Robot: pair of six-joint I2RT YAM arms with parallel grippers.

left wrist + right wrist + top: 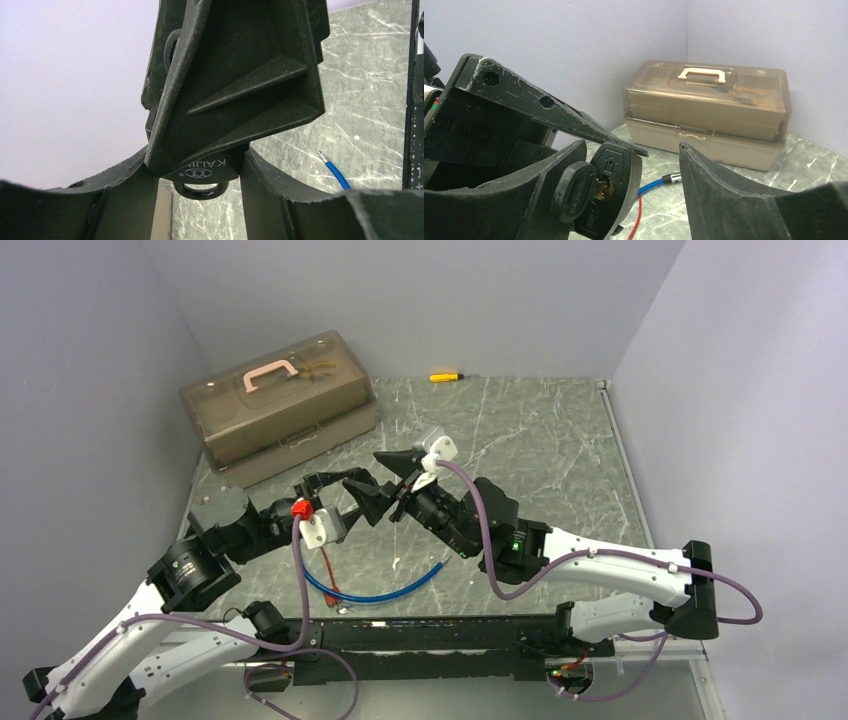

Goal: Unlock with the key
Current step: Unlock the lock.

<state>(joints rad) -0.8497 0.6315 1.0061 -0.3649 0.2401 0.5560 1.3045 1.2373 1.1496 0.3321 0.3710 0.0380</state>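
Lavender walls close in a green-grey marbled table (540, 440). At its back left corner sits a translucent brown toolbox (280, 405), lid shut, pale pink handle on top. A few tools show through the lid in the upper tray, though their kinds cannot be made out.

Left of the table's middle, held above the surface, the left gripper (200, 167) is clamped on a black padlock (616, 175), one finger on each side of the body. The padlock's keyhole face is turned toward the right arm, and a moulded arrow on that face points up. A key (574, 192) with a black head is seated in the keyhole, its long axis running out from the face toward the right wrist.

The right gripper (633, 147) is spread wide around the key. The key's head lies against one finger and the other finger stands well apart, so nothing is gripped.

A blue cable (400, 590) and a red wire (328, 575) lie on the table below the grippers. A yellow screwdriver (445, 376) rests at the back edge.
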